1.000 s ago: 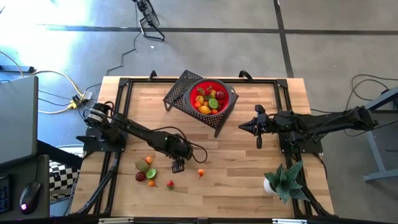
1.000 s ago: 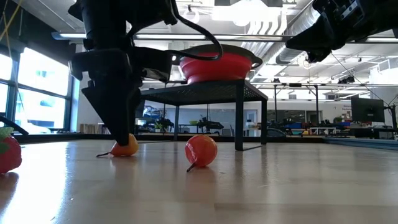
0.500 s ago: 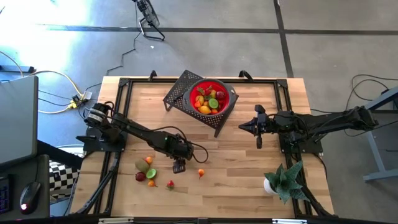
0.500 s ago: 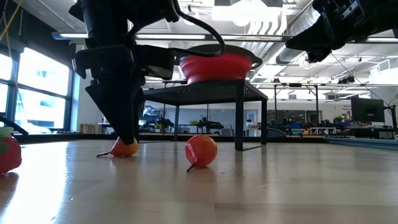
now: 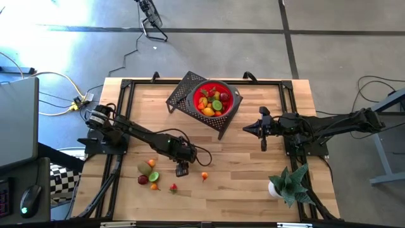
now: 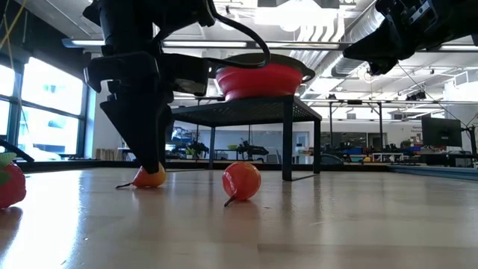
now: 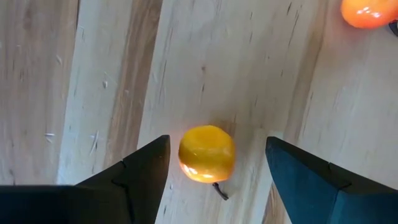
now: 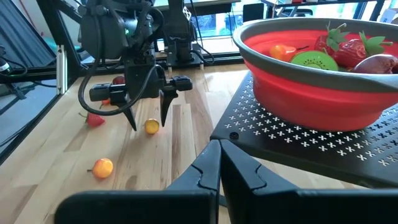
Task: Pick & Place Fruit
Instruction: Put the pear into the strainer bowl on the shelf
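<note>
Two dark fingers of our left gripper (image 7: 211, 163) stand open around a small round yellow-orange toy fruit (image 7: 206, 154) on the wooden table (image 7: 93, 74). Our right gripper (image 5: 245, 128), fingers closed, waits beside the red bowl (image 5: 235, 100).

From my screens the bench (image 5: 253, 171) reads as pale wood planks, matt, with fine scratches and visible grain. The yellow fruit (image 7: 206, 154) looks like smooth, glossy plastic. The red bowl (image 8: 311, 93) has a soft satin sheen with a grey rim, and it sits on a matt black perforated metal stand (image 8: 292, 146).
</note>
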You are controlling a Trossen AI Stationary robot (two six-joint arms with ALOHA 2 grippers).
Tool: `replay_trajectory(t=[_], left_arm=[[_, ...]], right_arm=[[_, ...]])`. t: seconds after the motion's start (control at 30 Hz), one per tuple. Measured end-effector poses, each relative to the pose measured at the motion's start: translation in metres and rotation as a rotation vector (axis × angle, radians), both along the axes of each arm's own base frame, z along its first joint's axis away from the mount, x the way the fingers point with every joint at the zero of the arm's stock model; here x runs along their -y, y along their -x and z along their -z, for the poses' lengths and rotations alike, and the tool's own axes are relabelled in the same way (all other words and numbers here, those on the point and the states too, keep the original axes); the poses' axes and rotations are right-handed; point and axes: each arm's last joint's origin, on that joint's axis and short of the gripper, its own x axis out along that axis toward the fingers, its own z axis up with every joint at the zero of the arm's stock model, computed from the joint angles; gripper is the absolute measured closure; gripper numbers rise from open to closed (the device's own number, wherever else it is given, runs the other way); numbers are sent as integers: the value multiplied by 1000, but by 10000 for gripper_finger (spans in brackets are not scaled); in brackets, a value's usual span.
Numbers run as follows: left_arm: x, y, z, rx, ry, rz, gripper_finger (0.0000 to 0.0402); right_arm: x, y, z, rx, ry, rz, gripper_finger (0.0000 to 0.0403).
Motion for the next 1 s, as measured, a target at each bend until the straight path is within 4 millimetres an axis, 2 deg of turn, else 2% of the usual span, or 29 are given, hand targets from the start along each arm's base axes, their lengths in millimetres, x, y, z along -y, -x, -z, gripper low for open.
replay_trajectory(t=[0.77, 1.0], left_arm=[[-1, 0, 0, 6, -19, -8, 144], [-1, 5, 12, 7, 14, -43, 144]], right_arm=[[0, 0, 0, 0, 0, 0, 400], [0, 0, 0, 0, 0, 0, 400]])
